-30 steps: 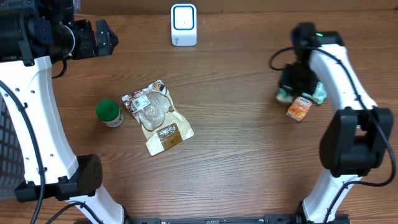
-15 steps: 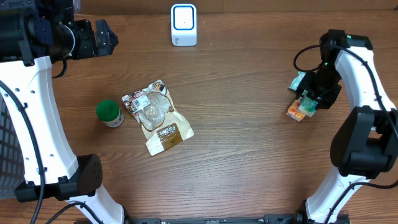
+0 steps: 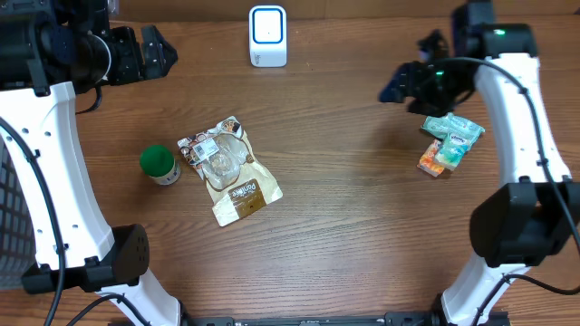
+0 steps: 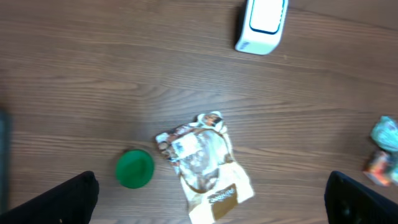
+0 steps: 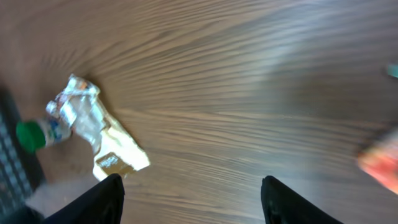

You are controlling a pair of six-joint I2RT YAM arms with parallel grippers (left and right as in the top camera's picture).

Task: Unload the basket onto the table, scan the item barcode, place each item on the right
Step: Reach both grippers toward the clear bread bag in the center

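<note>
Both hands are spread wide and empty: the right hand [image 3: 406, 77] hovers far right beside the teal packet [image 3: 456, 134], while the snack pouch [image 3: 228, 169], lying diagonally left of centre on the tabletop [image 3: 344, 235], sits nearer the left hand [image 3: 161, 52] and near-left of the scanner [image 3: 267, 36].

My right pincer [image 5: 191, 182] has opened and pulled away from the teal packet [image 3: 453, 134], which now lies on the table [image 3: 344, 208] against the orange packet [image 3: 430, 163].

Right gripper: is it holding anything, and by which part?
Nothing. The right gripper stands open and empty; the teal packet lies loose on the table by the orange packet.
</note>
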